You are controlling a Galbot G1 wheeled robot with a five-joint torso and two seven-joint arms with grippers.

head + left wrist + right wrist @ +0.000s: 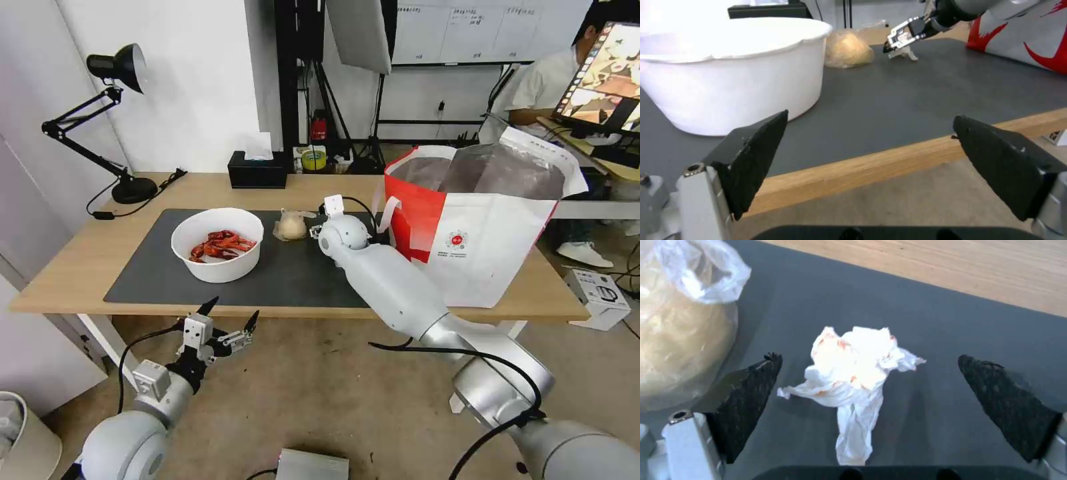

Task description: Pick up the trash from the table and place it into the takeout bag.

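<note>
Around crumpled tissue (857,373): right fingers (746,396) wide, seemingly untouching.

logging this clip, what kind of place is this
Probably a robot lab or office test room: a studio light panel on a stand, a whiteboard, and a monitor behind the table.

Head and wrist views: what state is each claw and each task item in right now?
Left claw: open, empty, below the table's near edge.
Right claw: open, astride the crumpled tissue, not gripping.
Bowl: upright on the mat, holding red shells.
Knotted bag: lying on the mat, tied.
Takeout bag: standing, mouth open.
</note>
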